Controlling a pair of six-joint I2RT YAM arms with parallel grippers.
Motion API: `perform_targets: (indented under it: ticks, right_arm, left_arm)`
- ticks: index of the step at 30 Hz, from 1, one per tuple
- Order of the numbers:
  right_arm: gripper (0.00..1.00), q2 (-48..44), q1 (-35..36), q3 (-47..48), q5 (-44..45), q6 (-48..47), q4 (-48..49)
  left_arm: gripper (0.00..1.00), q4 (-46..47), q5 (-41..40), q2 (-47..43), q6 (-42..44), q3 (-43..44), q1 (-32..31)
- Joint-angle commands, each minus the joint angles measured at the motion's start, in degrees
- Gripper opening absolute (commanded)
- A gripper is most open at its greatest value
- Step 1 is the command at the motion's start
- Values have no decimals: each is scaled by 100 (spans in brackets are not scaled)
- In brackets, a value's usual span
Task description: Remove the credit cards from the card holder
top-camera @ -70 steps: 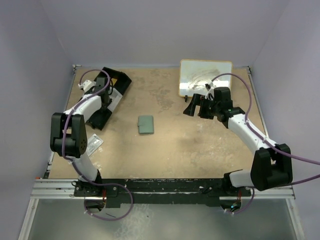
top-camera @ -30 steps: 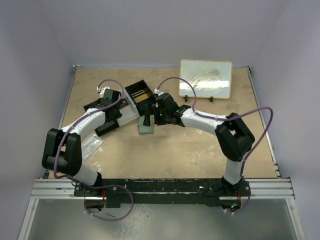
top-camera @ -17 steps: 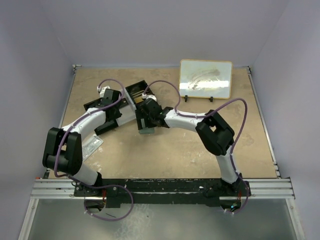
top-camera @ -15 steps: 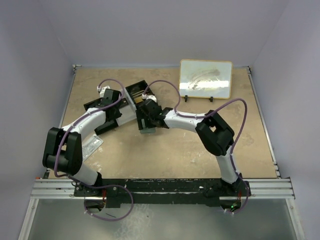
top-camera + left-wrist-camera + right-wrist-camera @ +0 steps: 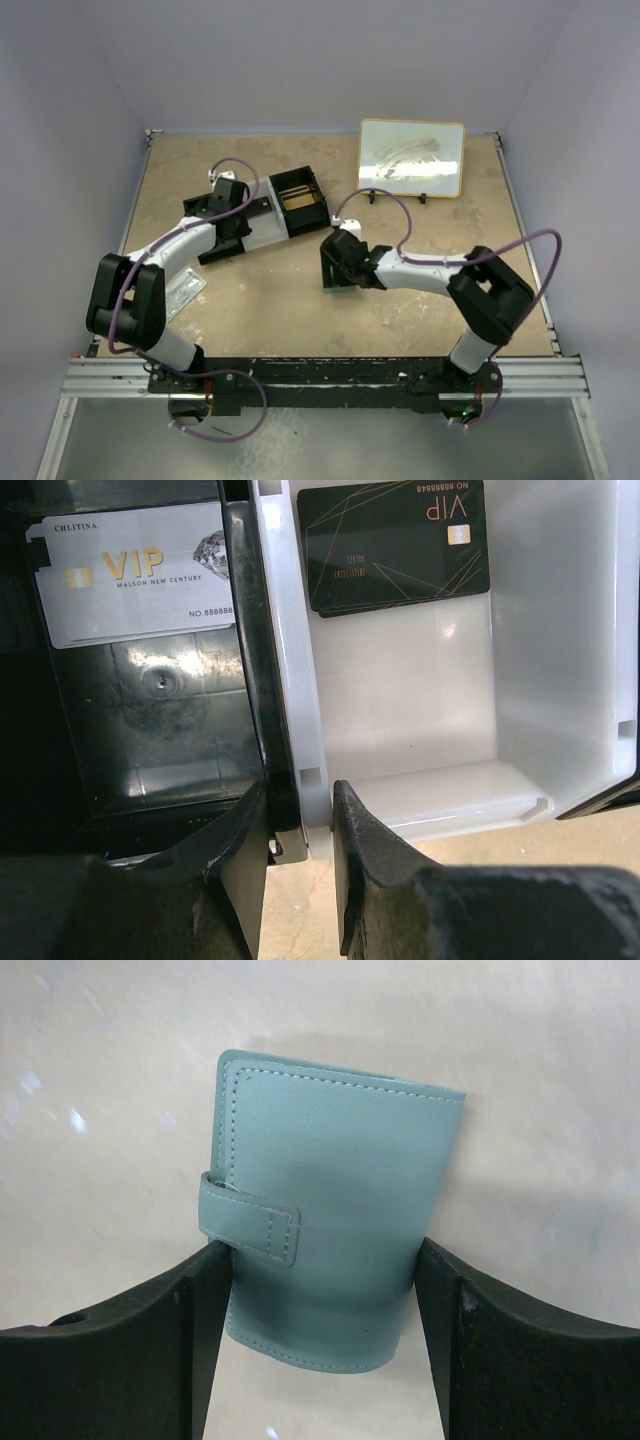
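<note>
1. Nearest the arm bases, the right gripper (image 5: 322,1250) straddles the card holder (image 5: 330,1190), a grey-green wallet folded shut, just right of the middle of the tan table (image 5: 420,330). Both fingers press its two long edges, so it is held across its short width. Whether it rests on the table or hangs just above it cannot be told.
2. The holder's long axis runs straight out from the wrist, parallel to the fingers. Its fastened strap (image 5: 255,1225) wraps the edge on the left of the wrist view, touching that side's finger.
3. No credit cards show; the closed cover hides anything inside.
4. Opening likely turns on that strap edge, which the finger partly blocks. The right arm is the only one near.
5. Farther back and left, well apart, the left gripper (image 5: 298,790) is clamped on the dividing wall of a black-and-white tray (image 5: 285,630), with a silver card (image 5: 135,575) on one side and a black card (image 5: 395,545) on the other.
6. Farthest, a framed white board (image 5: 412,158) stands upright.
</note>
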Motion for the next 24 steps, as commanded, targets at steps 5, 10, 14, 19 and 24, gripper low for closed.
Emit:
perform_targets:
  ticks: [5, 10, 14, 19, 24]
  right_arm:
    - [73, -1748, -16, -1590, -281, 1433, -750]
    - [74, -2657, -14, -2158, -354, 1978, -978]
    - [75, -3237, -17, -2418, -419, 1926, -891]
    - [76, -3371, -15, -2596, -642, 1673, -717]
    - [81, -3254, -19, -2518, -933, 1458, -735]
  left_arm:
    - [24, 364, 620, 52, 211, -41, -651]
    - [26, 372, 616, 153, 192, -33, -1132]
    - [29, 373, 598, 295, 114, 14, -1315]
    - [38, 187, 400, 381, 22, 151, -1376]
    - [42, 3, 262, 262, 14, 213, -1376]
